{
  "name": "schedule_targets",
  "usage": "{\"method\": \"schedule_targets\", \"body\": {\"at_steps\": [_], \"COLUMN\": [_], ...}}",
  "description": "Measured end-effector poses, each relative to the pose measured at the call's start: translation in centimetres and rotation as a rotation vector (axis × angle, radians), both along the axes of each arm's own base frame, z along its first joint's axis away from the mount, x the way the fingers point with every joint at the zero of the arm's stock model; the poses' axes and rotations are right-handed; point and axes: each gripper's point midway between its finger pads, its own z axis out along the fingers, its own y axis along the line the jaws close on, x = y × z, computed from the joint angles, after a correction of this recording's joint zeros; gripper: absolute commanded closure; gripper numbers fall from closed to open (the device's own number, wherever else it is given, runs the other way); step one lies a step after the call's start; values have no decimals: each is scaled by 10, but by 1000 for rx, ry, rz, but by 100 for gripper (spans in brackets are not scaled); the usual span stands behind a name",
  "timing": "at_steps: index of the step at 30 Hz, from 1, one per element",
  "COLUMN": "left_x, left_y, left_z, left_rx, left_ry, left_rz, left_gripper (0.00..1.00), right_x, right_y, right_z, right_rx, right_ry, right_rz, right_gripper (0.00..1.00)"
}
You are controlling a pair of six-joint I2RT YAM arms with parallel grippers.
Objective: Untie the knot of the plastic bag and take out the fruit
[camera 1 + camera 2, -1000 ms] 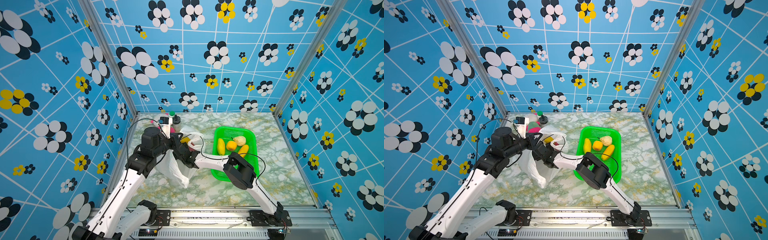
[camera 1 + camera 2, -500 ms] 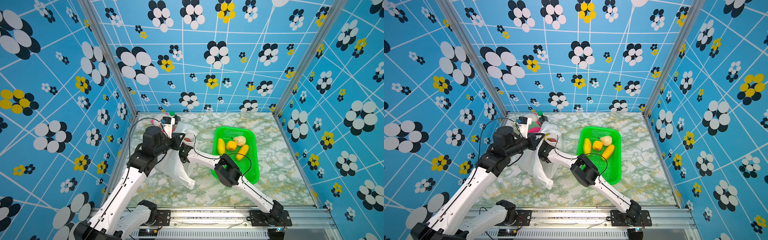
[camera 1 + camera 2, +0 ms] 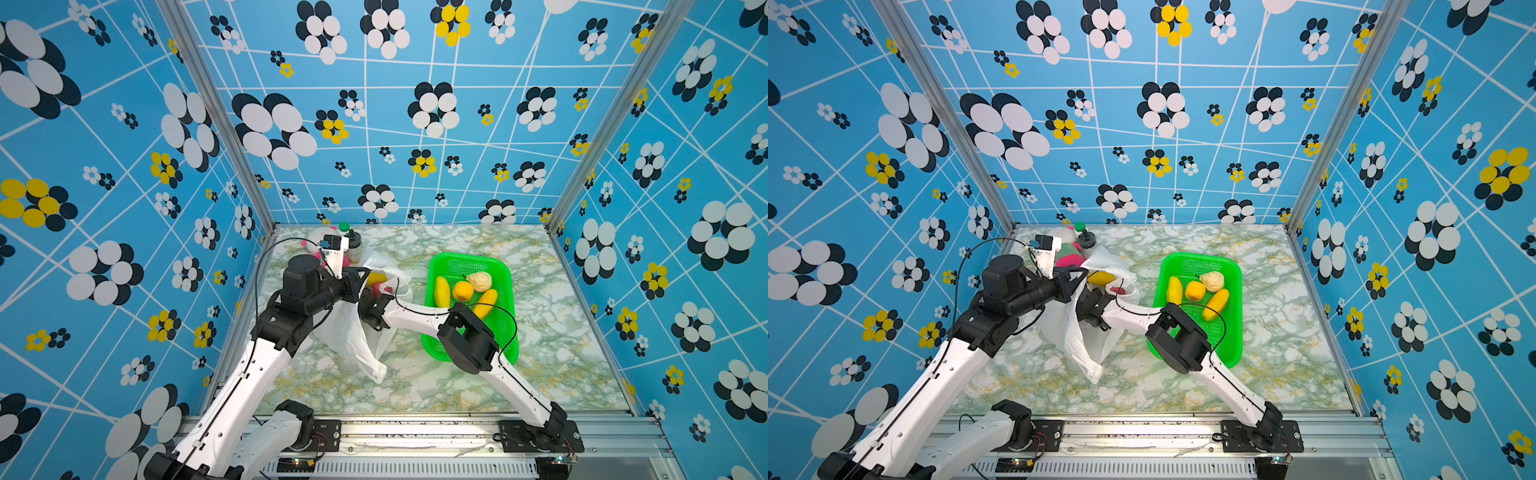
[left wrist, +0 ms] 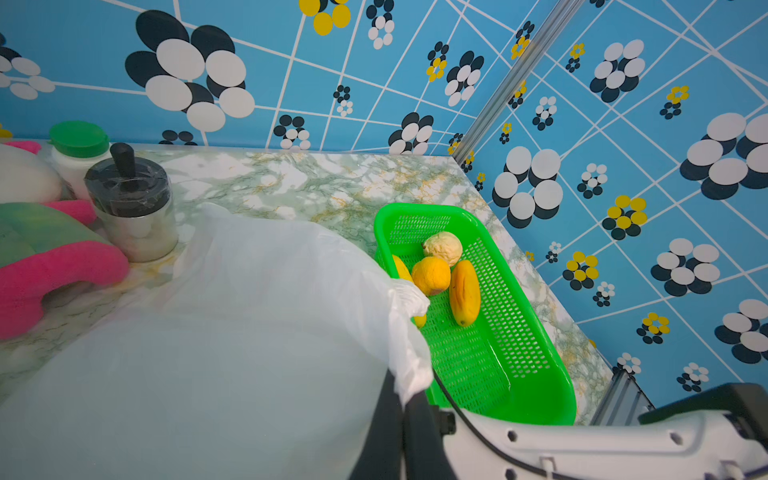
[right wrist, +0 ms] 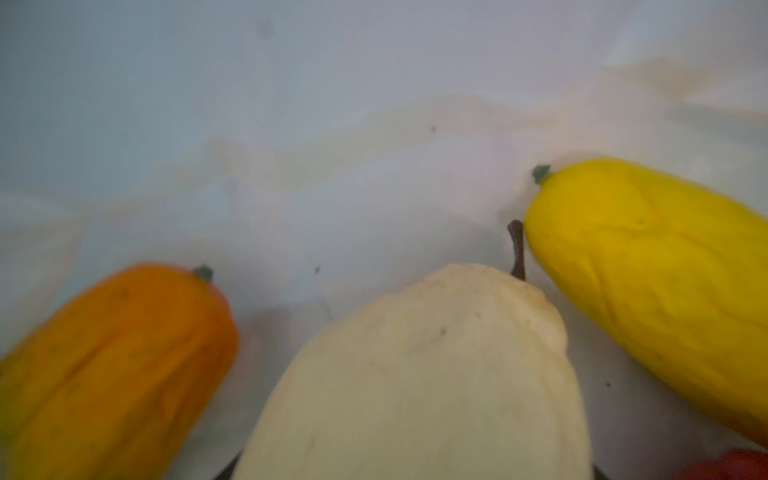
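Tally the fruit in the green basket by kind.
Long fruit: 2
Round orange fruit: 1
Cream fruit: 1
Total in the basket: 4

Over the last second I swung the right elbow (image 3: 469, 340) in toward the plastic bag (image 3: 353, 332) and then partly back out, nudged the left wrist camera (image 3: 332, 244) slightly toward the green basket (image 3: 509, 332), and the bag's loose tail crept nearer the front rail (image 3: 415, 428).
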Motion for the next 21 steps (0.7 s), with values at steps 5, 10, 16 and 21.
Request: {"method": "schedule_targets", "body": {"at_steps": [5,10,16,21], "left_x": [0,1,4,8], "left_y": [-1,-3,-6,-9], "left_z": [-2,-7,-3,0], "left_rx": [-3,-4,-15,-26], "left_ry": [-1,10,-10,-27], "left_rz": [-7,-18,-30,-35], "left_gripper": [100,100,100,100], "right_x": [-26,-49,-74,-104], "right_y": [-37,-60,-67,-82], "right_z": [27,64,96,129], "right_rx": [82,223,368,475], "right_ry": [-24,-62,-81,-97], "right_rz": [0,19,107,204], "right_gripper": [51,53,54,54]}}
